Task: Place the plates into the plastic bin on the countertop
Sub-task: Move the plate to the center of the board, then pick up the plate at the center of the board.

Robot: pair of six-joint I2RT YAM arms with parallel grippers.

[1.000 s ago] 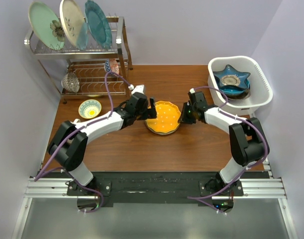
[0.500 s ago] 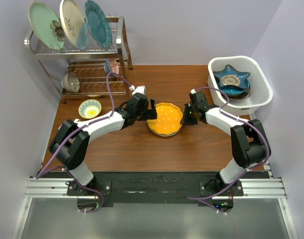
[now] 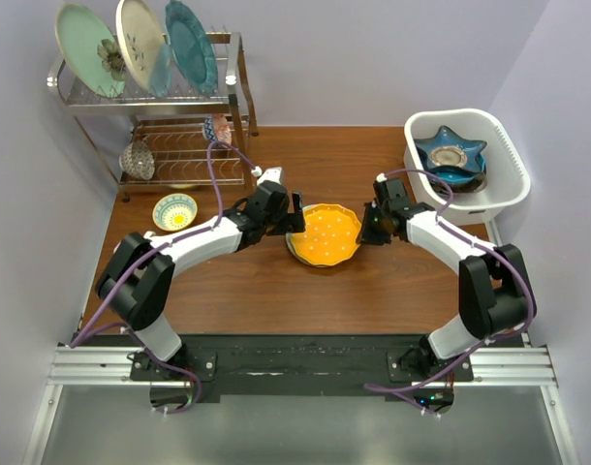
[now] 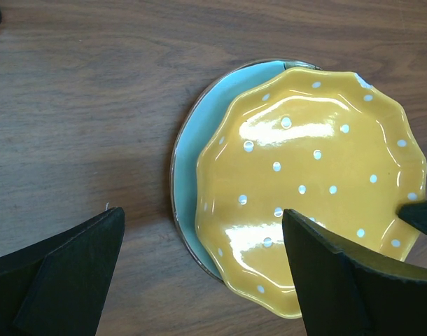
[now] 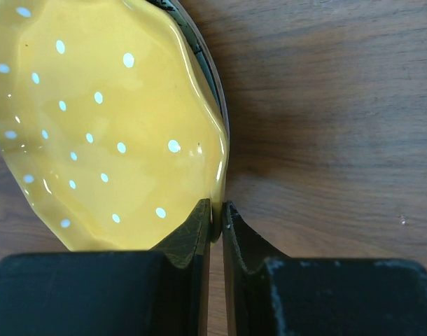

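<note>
Nipping the wavy rim of the yellow scalloped plate (image 5: 108, 119) with the right claw (image 5: 215, 210), pressed almost together on the thin edge. Gripping at the side of the plate nearest that claw, low over the brown wooden worktop (image 3: 276, 291). Just ahead of the claw and directly under the glossy, white-dotted plate, the blue-rimmed plate (image 4: 189, 147), showing as a crescent on the far side from the grip.

Across the stack, facing the right claw, the left claw (image 4: 203, 217): spread wide, holding nothing, hovering at the opposite edge.

Behind the right claw and off to its right, at the worktop's far corner, the plastic bin (image 3: 504, 145), white, holding the blue star-shaped plate (image 3: 449, 155).

Well beyond the left claw, against the back wall, a chrome wire rack (image 3: 131, 105) with three large plates (image 3: 140, 39) upright on its top tier. Out to that claw's left, a small patterned bowl (image 3: 174, 210) on the worktop.
</note>
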